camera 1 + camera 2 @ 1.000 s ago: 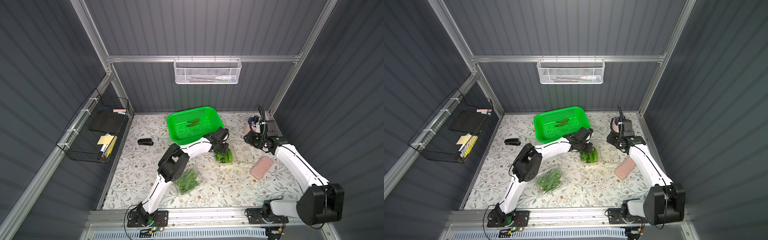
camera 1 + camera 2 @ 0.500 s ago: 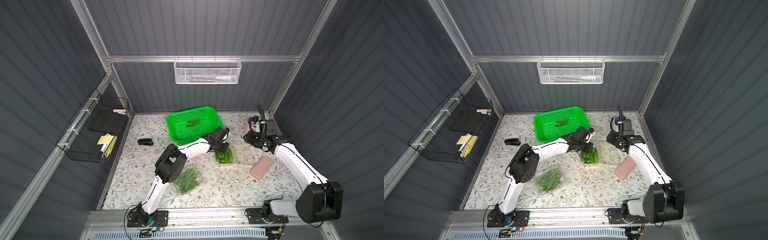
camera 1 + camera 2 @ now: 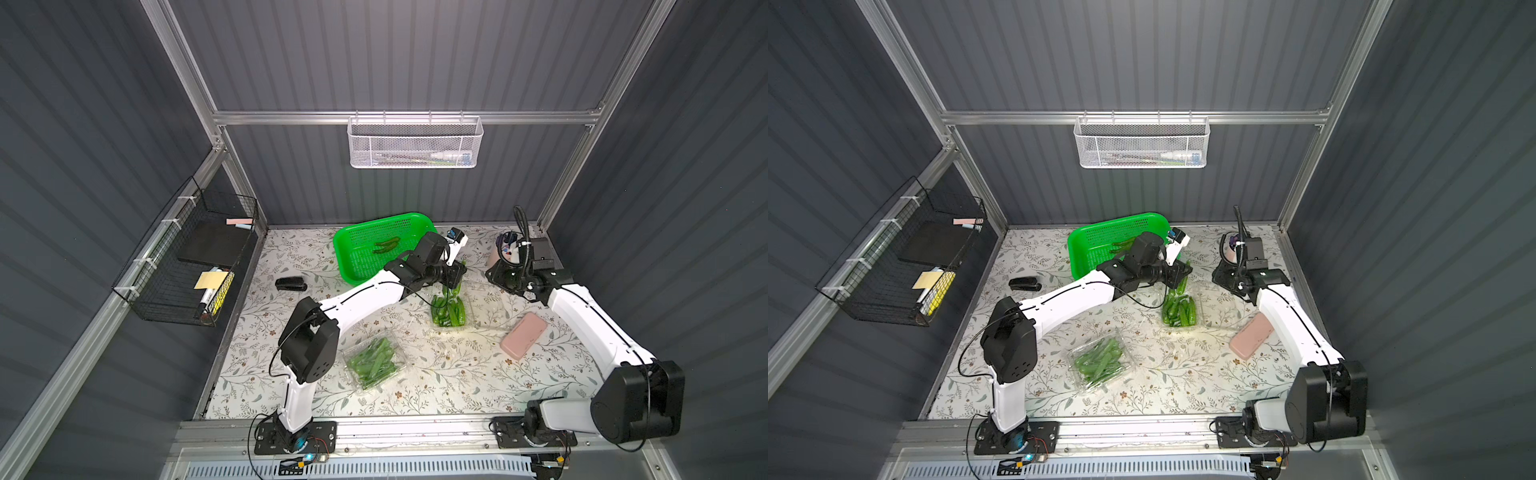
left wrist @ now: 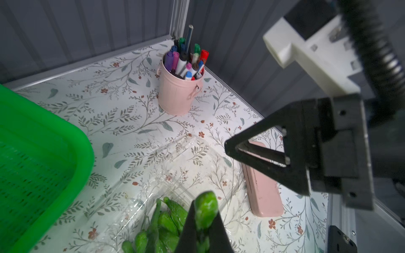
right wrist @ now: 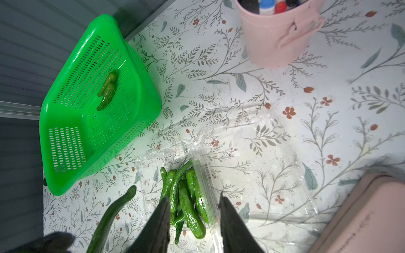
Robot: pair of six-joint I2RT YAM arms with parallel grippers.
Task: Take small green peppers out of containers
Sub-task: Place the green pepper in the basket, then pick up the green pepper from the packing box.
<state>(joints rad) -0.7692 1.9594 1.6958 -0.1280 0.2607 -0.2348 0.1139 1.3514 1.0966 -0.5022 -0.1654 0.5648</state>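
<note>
Floral-print desk (image 3: pixel 457 374), grey ribbed walls (image 3: pixel 374 62). Left tool (image 4: pixel 204 215) pinches one pepper (image 4: pixel 205 202) above open container (image 5: pixel 203 175), mid-desk. Right tool (image 5: pixel 194 196) spread, nearby. Second container (image 3: pixel 361 384) nearer front edge.

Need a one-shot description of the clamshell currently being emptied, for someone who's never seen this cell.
Start at the bright green basket at the back of the floral table. Between it and the pink case lies the open clamshell. Unlike the shut clamshell nearer the front edge, its clear lid lies flat beside it and its peppers are uncovered.
</note>
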